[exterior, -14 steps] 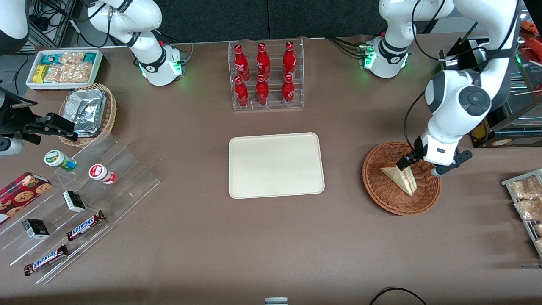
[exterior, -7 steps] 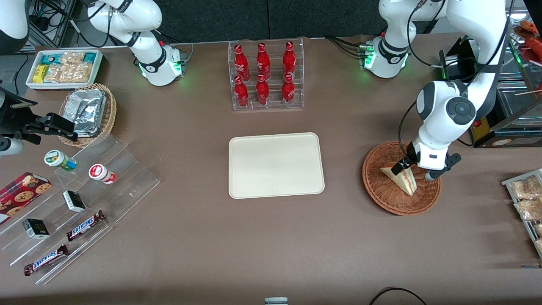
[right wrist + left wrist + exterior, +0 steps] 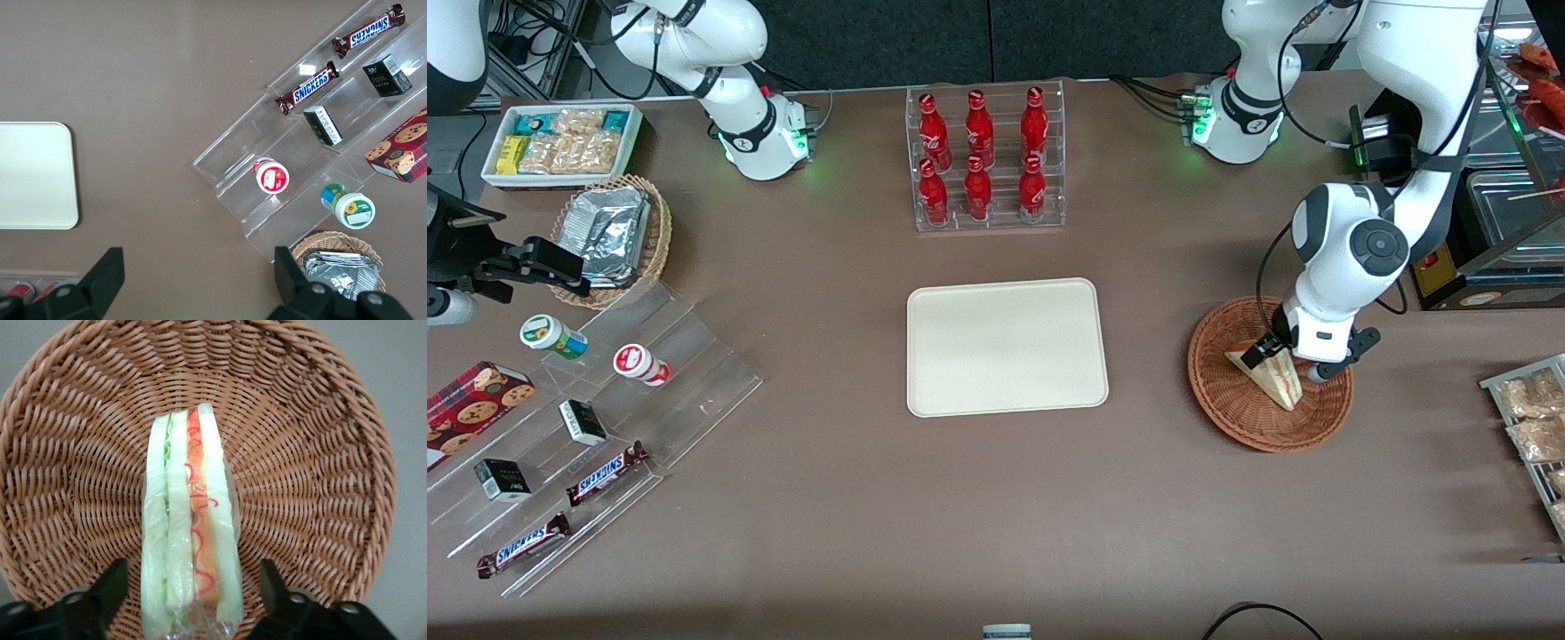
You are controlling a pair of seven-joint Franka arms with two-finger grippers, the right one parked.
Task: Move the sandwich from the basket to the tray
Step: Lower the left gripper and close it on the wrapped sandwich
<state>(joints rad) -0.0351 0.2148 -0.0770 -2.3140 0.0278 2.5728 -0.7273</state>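
The step in hand is the pick-up; the end effector [image 3: 1288, 360] hangs low over the basket [image 3: 1227, 404], its two fingers [image 3: 100, 597] spread apart and standing one on each side of the sandwich [image 3: 1272, 378], not yet pressing on it as far as the wrist view shows; the wedge sits between them with a gap at either side. The sandwich lies in the basket, toward the working arm's end of the desk [image 3: 996, 516], and the tray [image 3: 1005, 347] lies well apart from it near the middle of the desk, bare.

Judged from this, the next move calls for the fingers to close on the two bread faces, gently, since soft bread will likely squash or let the filling slide under a hard grip; then a lift high enough to pass the basket's rim before carrying it sideways to the tray.

The sandwich [image 3: 190, 527] is a triangular wedge of pale white bread standing on edge, its cut side up toward the wrist camera; along that edge run a pale green layer, an orange band and thin red squiggles; it seems wrapped in clear film, which bunches near the wider end; the basket [image 3: 320, 473] around it is round, shallow, reddish-brown wicker.
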